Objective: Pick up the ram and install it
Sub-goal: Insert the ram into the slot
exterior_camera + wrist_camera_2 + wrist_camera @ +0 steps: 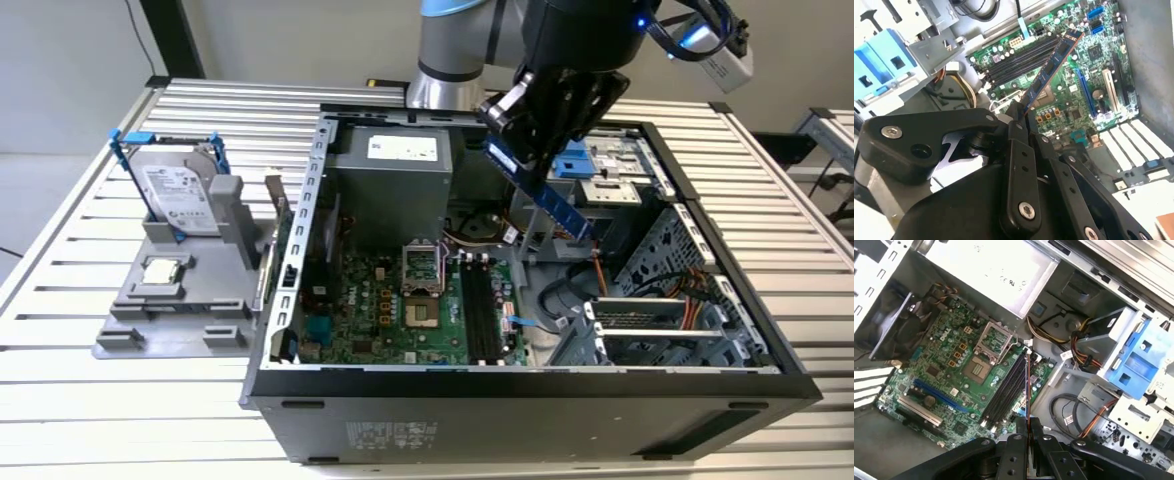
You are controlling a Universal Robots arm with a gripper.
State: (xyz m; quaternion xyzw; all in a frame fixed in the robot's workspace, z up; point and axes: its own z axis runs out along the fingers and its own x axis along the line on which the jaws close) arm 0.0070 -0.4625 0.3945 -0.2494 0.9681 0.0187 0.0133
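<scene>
One ram hangs tilted in the air over the open computer case. It is pinched near its middle by the claw, whose fingers are pressed onto its two flat faces, and its lower end slants down toward the exterior view's right. It touches nothing else. Below it, toward the exterior view's left and nearer, lie the black memory slots on the green motherboard, and all of them look unfilled. In the first wrist view the ram shows edge-on, running roughly along the slots but apart from them. By my reading the pick-up is done and the carry to the slots is in hand. Seating calls for the stick's lower edge to be levelled, set parallel over one slot and pressed straight down. The case rests on a slatted metal surface.
</scene>
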